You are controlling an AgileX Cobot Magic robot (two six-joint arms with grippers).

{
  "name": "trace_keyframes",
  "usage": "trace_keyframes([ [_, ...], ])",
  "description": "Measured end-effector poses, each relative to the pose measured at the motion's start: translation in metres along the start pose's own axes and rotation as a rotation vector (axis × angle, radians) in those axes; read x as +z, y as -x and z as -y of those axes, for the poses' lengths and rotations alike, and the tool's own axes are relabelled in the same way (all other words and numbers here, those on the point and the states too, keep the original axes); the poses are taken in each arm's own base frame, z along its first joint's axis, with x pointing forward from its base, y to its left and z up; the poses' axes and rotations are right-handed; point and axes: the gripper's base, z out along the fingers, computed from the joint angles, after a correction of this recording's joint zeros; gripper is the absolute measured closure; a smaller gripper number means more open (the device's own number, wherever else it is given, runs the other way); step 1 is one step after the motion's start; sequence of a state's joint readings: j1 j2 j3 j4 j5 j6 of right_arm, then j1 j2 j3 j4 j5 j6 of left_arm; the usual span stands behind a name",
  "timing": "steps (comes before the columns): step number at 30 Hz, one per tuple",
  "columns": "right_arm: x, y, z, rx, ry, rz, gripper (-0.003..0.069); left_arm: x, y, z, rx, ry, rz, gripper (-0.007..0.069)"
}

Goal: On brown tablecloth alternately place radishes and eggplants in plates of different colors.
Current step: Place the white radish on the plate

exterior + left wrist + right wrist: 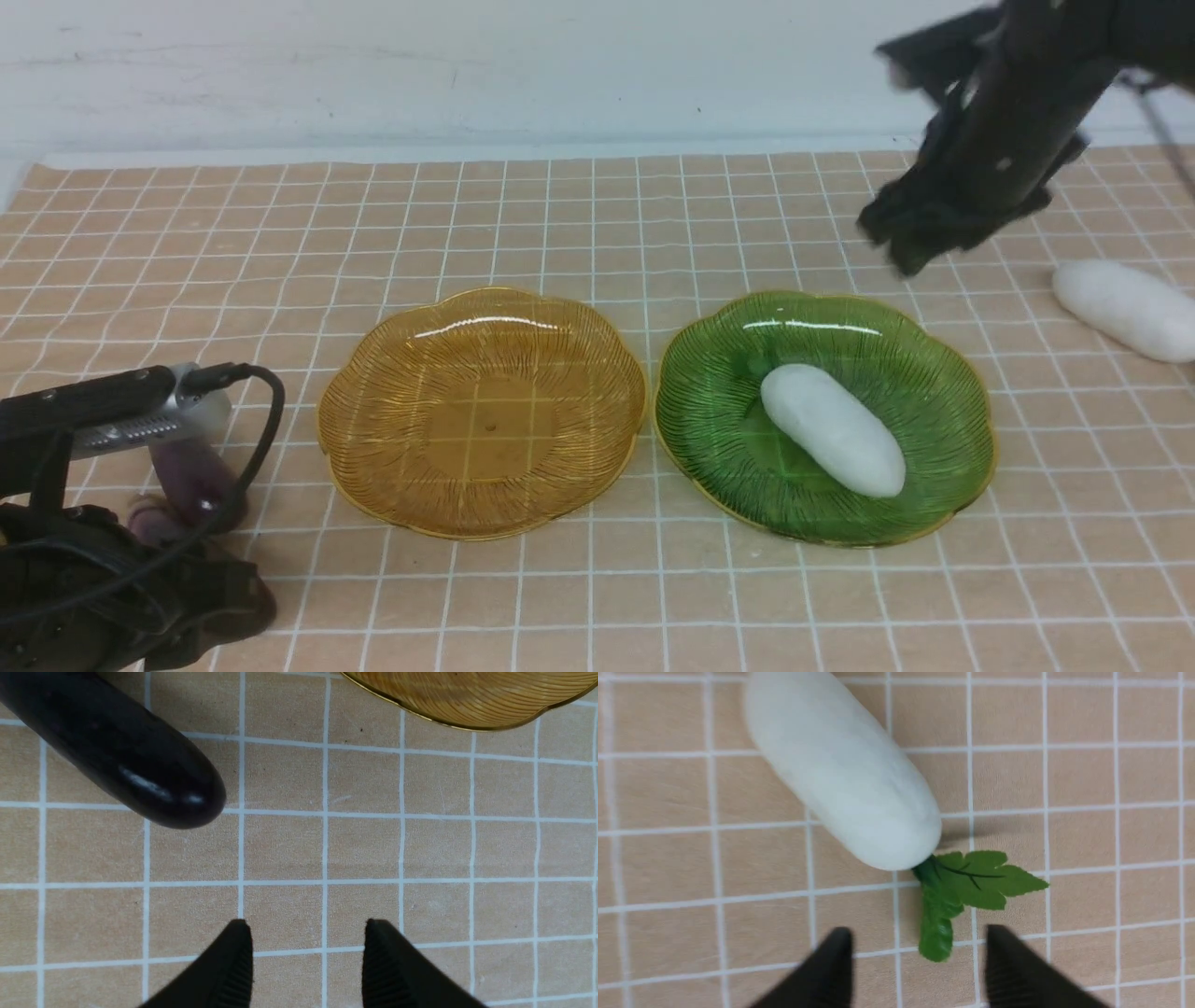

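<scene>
White radish [831, 429] lies diagonally in green plate [719, 392]; second radish [1125, 308] and eggplants [117, 751] rest on tablecloth [597, 215].

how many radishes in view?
2. One radish lies in the green plate; the other radish lies on the brown tablecloth right of it, near the right gripper. Others may be hidden.

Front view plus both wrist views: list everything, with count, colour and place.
Tablecloth: one, brown with white grid, under everything.
Plates: two; amber plate centre-left, green plate centre-right.
Radishes: two, white; plated radish in the green plate, loose radish on the cloth, far right.
Eggplants: two seen, dark purple, on the cloth, left of the amber plate.
Wall: white, behind.
Left claw: black, open, empty.
Right claw: black, open, by the loose radish's leaves.
</scene>
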State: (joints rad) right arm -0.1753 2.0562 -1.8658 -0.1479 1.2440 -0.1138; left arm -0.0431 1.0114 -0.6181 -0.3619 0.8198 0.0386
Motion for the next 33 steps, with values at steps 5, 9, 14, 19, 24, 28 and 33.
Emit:
trace_keyframes([
  [5,0.038,0.001,0.0,-0.006,0.004,-0.047,0.004,0.0,0.001,0.0,0.006,0.001,0.015,0.032],
  [9,0.072,0.009,-0.005,-0.035,0.015,0.012,-0.0029,0.0,0.002,0.0,0.006,0.001,0.018,0.032],
  [14,0.102,0.014,-0.014,-0.076,0.054,0.057,-0.0027,0.0,0.002,0.0,0.006,0.001,0.021,0.032],
  [19,0.121,0.012,-0.02,-0.101,0.094,0.047,0.0043,0.0,0.002,0.0,-0.006,0.001,0.025,0.032],
  [24,0.119,0.01,-0.021,-0.1,0.117,-0.015,0.016,-0.006,0.009,0.002,-0.027,0.003,0.04,0.032],
  [28,0.099,0.011,-0.021,-0.028,0.161,-0.073,0.016,-0.023,0.024,0.008,-0.008,0.021,0.087,0.032],
  [33,0.06,0.014,-0.032,0.129,0.307,-0.04,0.016,-0.038,0.036,0.008,0.026,0.077,0.137,0.032],
])
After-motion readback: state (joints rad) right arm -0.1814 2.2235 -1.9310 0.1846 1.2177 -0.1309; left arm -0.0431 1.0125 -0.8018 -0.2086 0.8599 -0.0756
